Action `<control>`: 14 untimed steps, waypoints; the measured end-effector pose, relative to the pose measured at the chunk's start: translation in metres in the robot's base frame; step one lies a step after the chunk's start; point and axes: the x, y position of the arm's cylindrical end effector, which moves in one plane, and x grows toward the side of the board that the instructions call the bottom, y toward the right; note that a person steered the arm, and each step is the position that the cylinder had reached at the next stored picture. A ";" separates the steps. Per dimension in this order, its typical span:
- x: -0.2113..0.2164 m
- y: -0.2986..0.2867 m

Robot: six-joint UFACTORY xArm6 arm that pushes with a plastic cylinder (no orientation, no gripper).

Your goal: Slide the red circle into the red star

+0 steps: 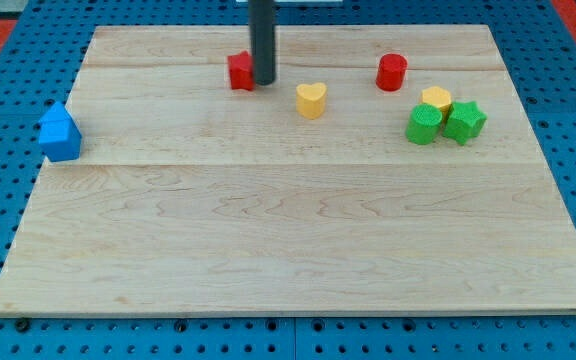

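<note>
Tip: my tip point(263, 82) rests on the board near the view's top, left of centre. It is a bare rod end, so it holds nothing.
Nearest block: red star point(240, 71), touching or just beside the tip on the view's left; the rod hides its right edge, so contact cannot be confirmed.
Target to move: red circle point(392, 72), well apart from the tip, toward the view's right, in roughly the same row.
Key relation: circle lies right of the tip, star lies left. The tip stands between them, on the wrong side of the circle for a leftward push.
Judgement: the tip likely needs to get round to the circle's right side first, then push toward the view's left.
In the path: yellow heart point(311, 100), slightly below the line from circle to star; may be clipped.
Others: yellow block point(436, 98) and two green blocks point(445, 123) clustered at right; two blue blocks point(60, 133) at far left.
</note>
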 end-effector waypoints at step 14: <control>0.017 -0.004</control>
